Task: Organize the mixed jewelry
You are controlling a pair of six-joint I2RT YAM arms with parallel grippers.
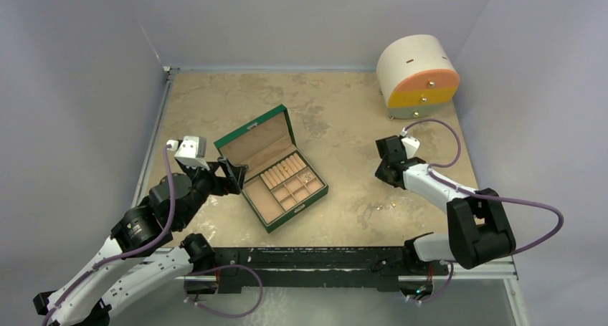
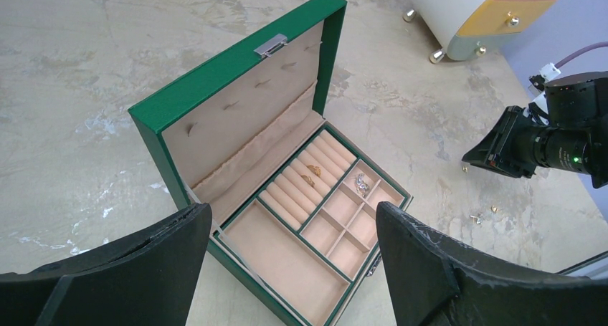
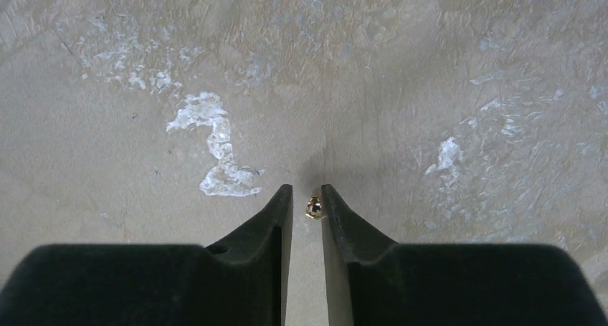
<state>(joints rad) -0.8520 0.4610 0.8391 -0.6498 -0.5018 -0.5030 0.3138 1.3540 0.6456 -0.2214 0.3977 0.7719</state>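
Observation:
The mixed jewelry is scattered. A tiny gold earring [image 3: 313, 206] lies on the table between the fingers of my right gripper [image 3: 307, 193], close against the right finger, with a narrow gap to the left one. The jaws stand slightly apart around it. Other loose pieces [image 2: 476, 217] lie near the table's front edge [image 1: 393, 205]. Gold rings [image 2: 312, 172] sit on the ring rolls of the open green box [image 1: 272, 170], and a silver piece [image 2: 361, 185] lies in a small compartment. My left gripper [image 2: 292, 211] hovers wide open at the box's left side, empty.
A round white-and-orange drawer cabinet [image 1: 418, 75] stands at the back right corner. The box's lid [image 2: 236, 104] stands upright towards the back left. Grey walls close off the table on three sides.

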